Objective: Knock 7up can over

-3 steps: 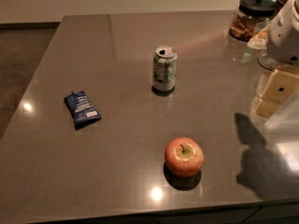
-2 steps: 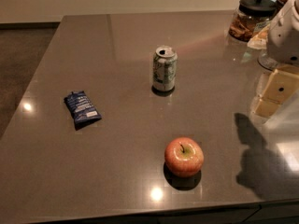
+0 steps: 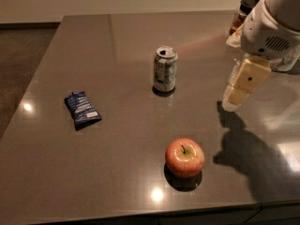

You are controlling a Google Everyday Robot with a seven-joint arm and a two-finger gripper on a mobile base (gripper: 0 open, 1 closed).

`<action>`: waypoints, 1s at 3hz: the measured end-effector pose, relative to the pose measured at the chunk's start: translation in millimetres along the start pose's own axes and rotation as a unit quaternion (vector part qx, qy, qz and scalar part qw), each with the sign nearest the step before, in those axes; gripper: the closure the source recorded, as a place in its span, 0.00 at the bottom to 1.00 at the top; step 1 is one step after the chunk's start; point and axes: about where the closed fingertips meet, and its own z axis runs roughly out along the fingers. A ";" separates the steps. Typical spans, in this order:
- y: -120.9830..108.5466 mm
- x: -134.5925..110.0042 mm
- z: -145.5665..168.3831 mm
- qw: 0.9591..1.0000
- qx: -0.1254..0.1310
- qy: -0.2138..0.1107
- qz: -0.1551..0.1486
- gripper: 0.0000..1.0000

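Observation:
The 7up can [image 3: 165,69] stands upright near the middle of the dark table [image 3: 117,139]; it has white-and-green sides and a silver top with an opening. My gripper [image 3: 236,95] hangs above the table at the right, well to the right of the can and not touching it. Its cream-coloured finger points down and left from the white arm housing [image 3: 269,34].
A red-yellow apple [image 3: 184,157] sits near the front edge, below the can. A dark blue snack packet [image 3: 82,108] lies at the left. A jar with a dark lid [image 3: 243,11] stands at the back right, partly behind the arm. The arm's shadow falls at the right front.
My arm and gripper have moved a little to the left, toward the can. The can, apple and packet have not moved.

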 end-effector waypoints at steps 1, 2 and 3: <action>-27.1 -31.7 22.8 0.999 -0.003 -0.035 0.013 0.00; -49.9 -56.6 39.9 0.997 0.004 -0.065 0.033 0.00; -64.2 -73.2 53.1 0.994 0.008 -0.094 0.055 0.00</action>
